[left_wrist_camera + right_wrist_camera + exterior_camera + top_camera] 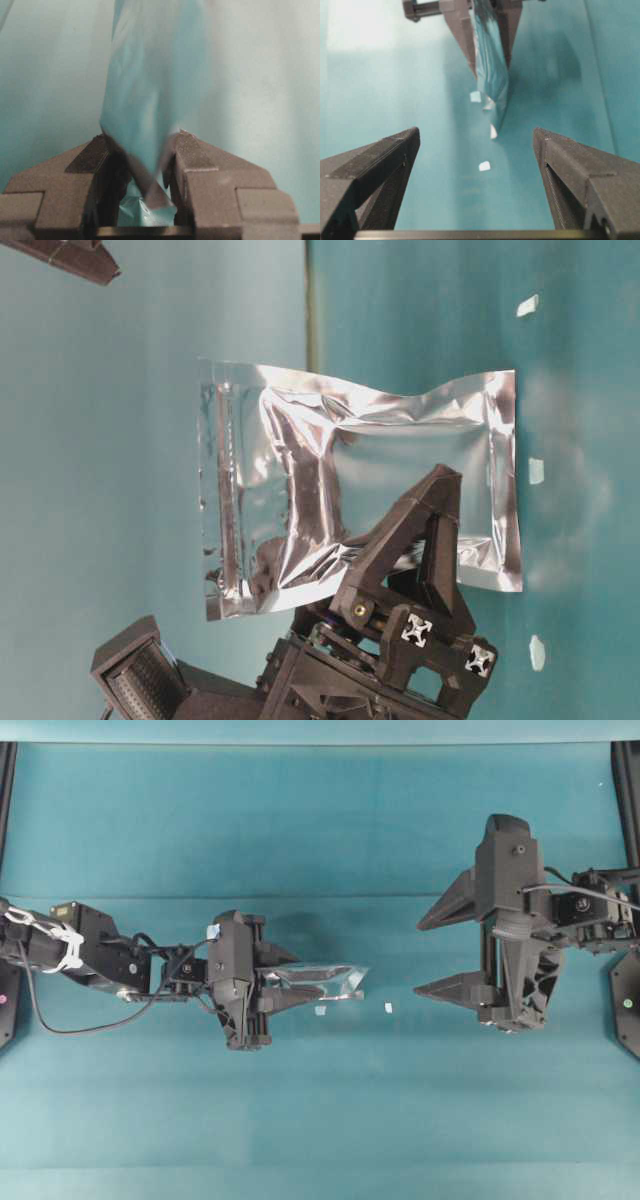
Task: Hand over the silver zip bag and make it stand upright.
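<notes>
Left jaws clamping silver zip bag, right jaws wide, empty, white scraps between

Left claw w/ silver zip bag betw jaws; right claw opposite, apart.

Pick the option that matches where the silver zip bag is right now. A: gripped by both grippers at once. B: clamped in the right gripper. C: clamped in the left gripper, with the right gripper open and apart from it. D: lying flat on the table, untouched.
C: the left gripper pinches one end of the silver zip bag, while the right gripper stands wide open across a gap from it.
</notes>
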### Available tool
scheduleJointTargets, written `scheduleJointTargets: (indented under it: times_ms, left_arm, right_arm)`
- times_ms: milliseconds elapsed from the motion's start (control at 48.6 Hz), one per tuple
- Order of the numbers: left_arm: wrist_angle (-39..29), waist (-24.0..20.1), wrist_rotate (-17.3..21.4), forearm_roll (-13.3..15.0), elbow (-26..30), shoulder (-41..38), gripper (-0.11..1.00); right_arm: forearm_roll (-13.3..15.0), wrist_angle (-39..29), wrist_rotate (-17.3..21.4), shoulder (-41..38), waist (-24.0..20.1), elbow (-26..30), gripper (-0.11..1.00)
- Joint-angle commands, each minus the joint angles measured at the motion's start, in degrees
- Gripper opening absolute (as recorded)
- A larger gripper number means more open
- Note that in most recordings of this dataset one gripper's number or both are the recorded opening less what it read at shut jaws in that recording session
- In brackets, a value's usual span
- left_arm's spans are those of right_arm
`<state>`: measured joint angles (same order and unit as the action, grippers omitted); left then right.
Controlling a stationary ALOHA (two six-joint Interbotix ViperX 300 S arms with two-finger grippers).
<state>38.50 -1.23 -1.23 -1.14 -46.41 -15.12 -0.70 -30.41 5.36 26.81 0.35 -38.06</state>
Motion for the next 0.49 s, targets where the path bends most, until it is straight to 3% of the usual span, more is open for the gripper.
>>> scheduleJointTargets:
  times_ms: [0, 473]
  left_arm:
    - [0.09, 0.62, -0.09, -0.09, 0.35, 0.44, 0.23]
    - [-1.23, 0.62, -0.18, -0.09, 0.62, 0.44, 0.23]
  right_arm:
    - [-0.18, 0.53, 0.53, 0.44, -0.26, 0.53, 0.97]
    - [-0.18, 1.05, 1.67, 0.00, -0.26, -0.18, 0.97]
